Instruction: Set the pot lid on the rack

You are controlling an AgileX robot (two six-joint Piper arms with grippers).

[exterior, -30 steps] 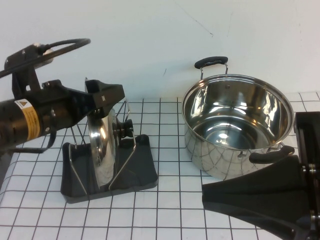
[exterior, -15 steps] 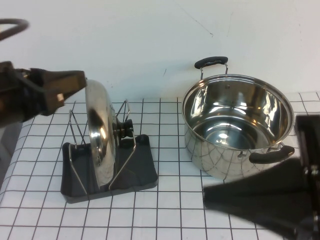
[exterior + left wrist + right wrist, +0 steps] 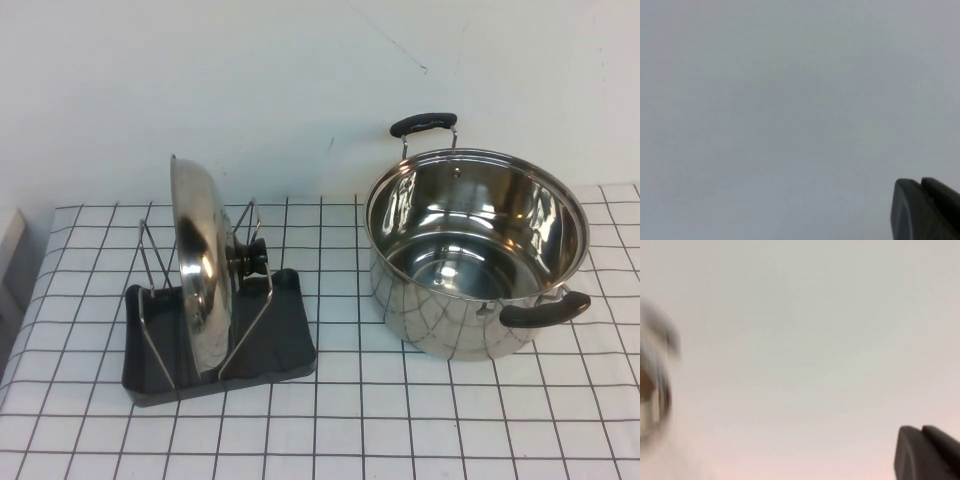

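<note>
The shiny steel pot lid [image 3: 198, 270] stands on edge in the rack [image 3: 285, 345], a small black tray with V-shaped wire uprights, on the left of the table. Its black knob [image 3: 250, 257] faces the pot. Neither arm shows in the high view. In the left wrist view my left gripper [image 3: 920, 186] is shut, its two dark fingertips pressed together against a blank pale wall, holding nothing. My right gripper [image 3: 921, 432] looks the same in the right wrist view: shut, empty, in front of a plain pale background.
A deep steel pot [image 3: 475, 250] with two black handles stands on the right of the white grid-patterned table [image 3: 350, 430]. A white wall rises behind the table.
My left gripper shut and drew back to the left out of the high view. The right arm also left the lower right of that view. The lid stays in the rack.
</note>
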